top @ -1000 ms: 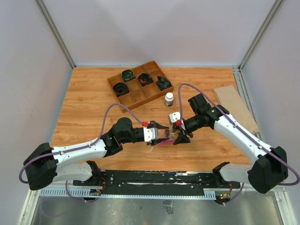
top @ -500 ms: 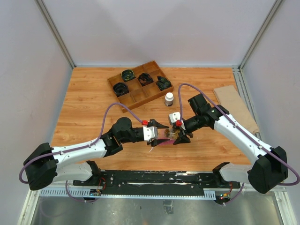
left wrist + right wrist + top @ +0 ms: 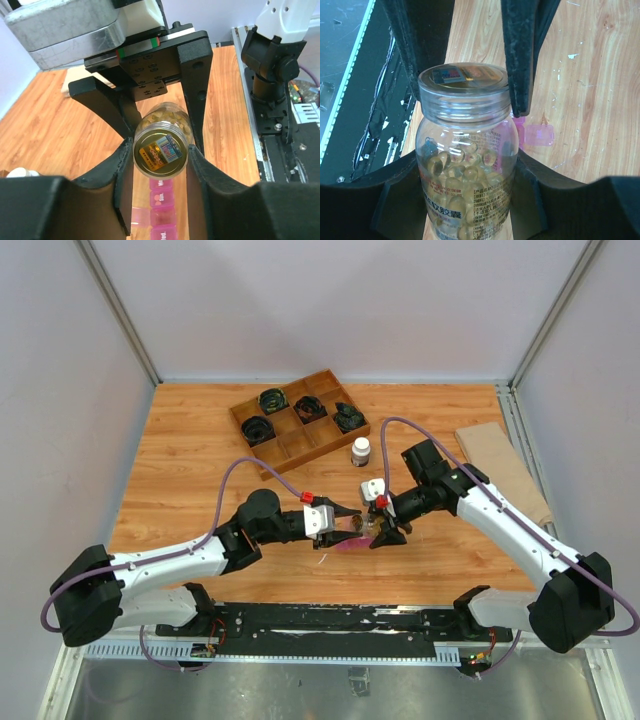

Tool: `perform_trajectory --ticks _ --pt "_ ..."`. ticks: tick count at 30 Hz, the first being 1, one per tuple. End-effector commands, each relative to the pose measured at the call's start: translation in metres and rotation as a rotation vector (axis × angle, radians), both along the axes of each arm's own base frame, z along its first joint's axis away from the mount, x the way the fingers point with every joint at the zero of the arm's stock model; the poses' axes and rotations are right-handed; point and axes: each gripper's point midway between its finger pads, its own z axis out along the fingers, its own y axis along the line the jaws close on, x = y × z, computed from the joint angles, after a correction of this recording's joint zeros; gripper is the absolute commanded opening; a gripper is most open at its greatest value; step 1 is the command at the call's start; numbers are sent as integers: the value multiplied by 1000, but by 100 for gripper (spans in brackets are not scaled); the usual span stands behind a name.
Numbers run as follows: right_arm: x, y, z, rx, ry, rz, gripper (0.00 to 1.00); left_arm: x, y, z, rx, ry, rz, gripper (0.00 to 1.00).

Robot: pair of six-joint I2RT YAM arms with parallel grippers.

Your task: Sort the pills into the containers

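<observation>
Now your right end effector (image 3: 465,200) is clamped on the clear jar (image 3: 440,145), with the pills (image 3: 470,172) heaped inside, and your left end effector (image 3: 160,156) pinches its lid (image 3: 464,85). Both hover well above the pink containers (image 3: 162,212) lying on the tabletop (image 3: 190,460).

Tan-yellow pills (image 3: 470,175), a clear jar (image 3: 465,95), translucent pink containers (image 3: 161,210), an orange-brown wood-grain table (image 3: 190,460).
</observation>
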Motion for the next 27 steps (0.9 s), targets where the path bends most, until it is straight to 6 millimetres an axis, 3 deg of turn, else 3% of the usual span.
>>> perform_trajectory --ticks 1,6,11,15,24,26,27 --pt "2 1 11 19 -9 -2 1 2 1 22 -77 73 8 0" --pt "10 0 8 -7 0 -44 1 16 4 23 -148 424 161 0" --pt "14 -1 9 -6 12 -75 1 30 21 25 -270 750 348 0" --pt "13 0 9 -2 19 -71 1 26 27 31 -393 968 394 0" --pt "12 1 10 2 26 -67 1 15 12 38 -407 1070 349 0" --pt "11 0 10 3 25 -65 1 16 13 40 -414 1051 345 7" --pt "11 0 11 5 24 -63 1 15 14 41 -415 1041 342 16"
